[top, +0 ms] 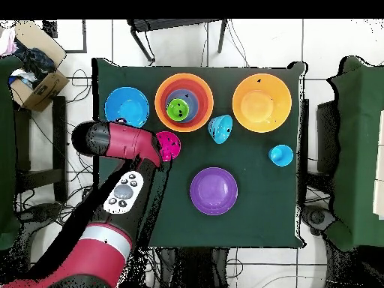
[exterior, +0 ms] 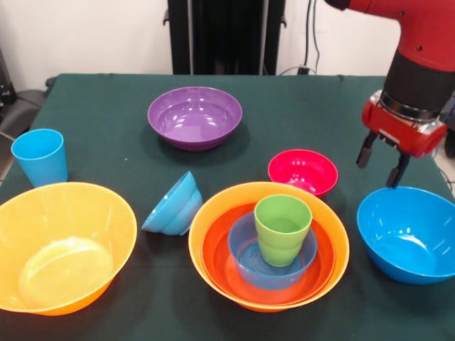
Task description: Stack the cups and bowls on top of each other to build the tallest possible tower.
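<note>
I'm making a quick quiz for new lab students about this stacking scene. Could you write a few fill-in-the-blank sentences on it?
1. The green cup stands upright inside a small ____ bowl at the middle of the tower.
2. The light blue cup stands alone beside the empty ____ bowl.
3. The gripper hangs open above the table, between the pink-red bowl and a big ____ bowl.
4. One pair of nested blue bowls lies tipped on its ____.

Missing words: blue; orange; blue; side
</note>
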